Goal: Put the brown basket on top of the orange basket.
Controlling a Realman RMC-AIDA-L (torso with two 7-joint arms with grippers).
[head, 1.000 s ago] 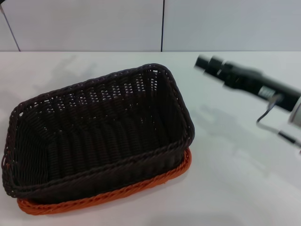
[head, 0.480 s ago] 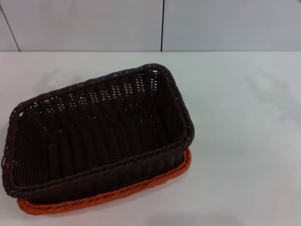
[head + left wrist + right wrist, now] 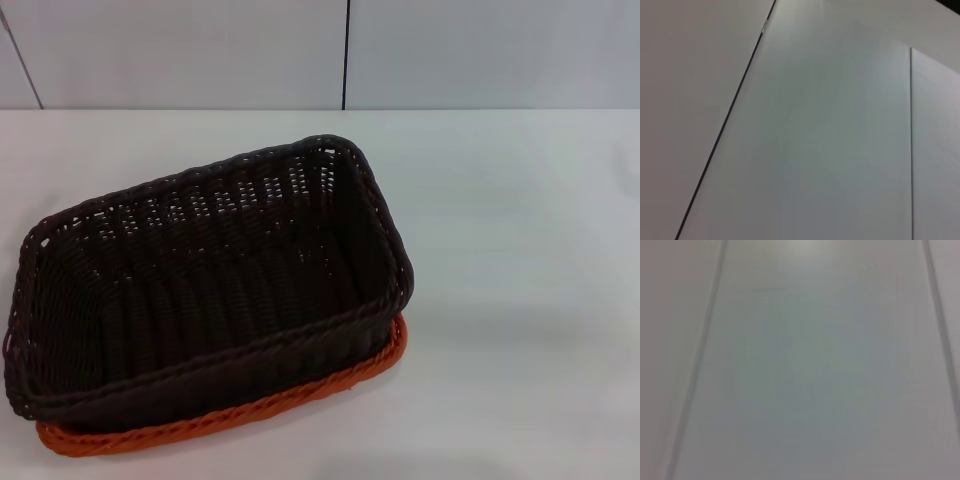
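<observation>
In the head view the dark brown basket [image 3: 200, 275] sits nested on top of the orange basket [image 3: 300, 392] at the left of the white table. Only the orange basket's braided rim shows, along the near edge and the right corner under the brown one. The brown basket is empty and lies slightly askew. Neither gripper shows in any view. Both wrist views show only pale wall panels with dark seams.
The white table [image 3: 510, 300] stretches to the right of the baskets. A pale panelled wall [image 3: 450, 50] with a dark vertical seam stands behind the table's far edge.
One second ago my right arm stood over the table's right side; it has withdrawn out of the head view. The baskets have not moved.
</observation>
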